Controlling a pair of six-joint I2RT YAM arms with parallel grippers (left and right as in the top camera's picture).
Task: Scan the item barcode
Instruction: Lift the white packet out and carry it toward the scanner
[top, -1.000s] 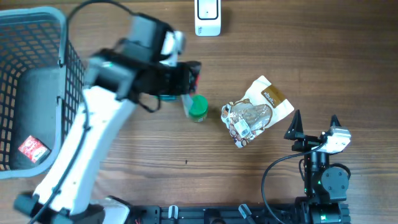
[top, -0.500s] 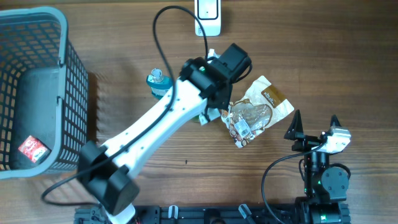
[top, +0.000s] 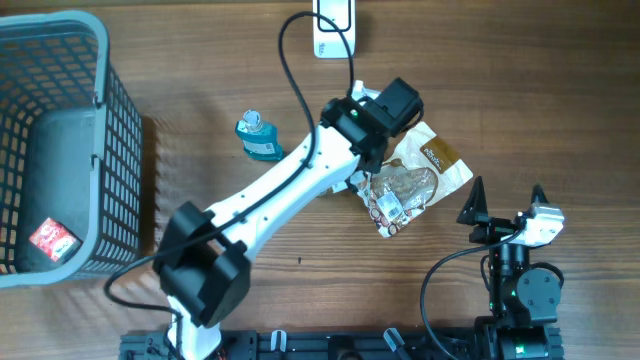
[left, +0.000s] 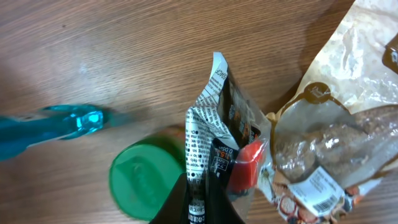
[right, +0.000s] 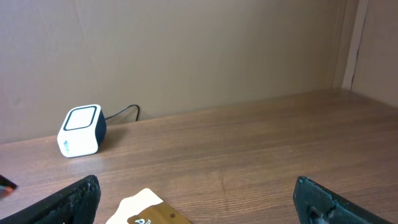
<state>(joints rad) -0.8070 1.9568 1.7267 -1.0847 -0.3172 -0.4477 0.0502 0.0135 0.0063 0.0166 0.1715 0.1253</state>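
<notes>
Glossy foil printed in black, white and red makes up the small packet (left: 214, 124). The left gripper (left: 205, 202) pinches it at its lower end, jaws closed hard on it. The packet stands up out of the fingers, so its long axis runs straight on from the gripper.

The white scanner (top: 333, 25) stands at the far edge of the table (top: 560, 80). From the scanner, the held packet lies toward the robot and a little to the robot's right. It hangs above a green cap (left: 146, 183), just beside the big snack bag (top: 420, 175). A blue bottle (top: 258, 137) lies on the near side of the scanner too, off to the robot's left.

The left arm is plainly the nearer one. The right gripper (top: 508, 188) sits well on the robot's side of the scanner and far to the right, its fingers spread wide and holding nothing.

The coming move is judged to be a short carry to the big snack bag, letting the packet go beside it. For a scan, the packet would probably need turning so that its code faces the window. Which side of the packet carries the code cannot be made out. A crumpled foil face may read poorly.
</notes>
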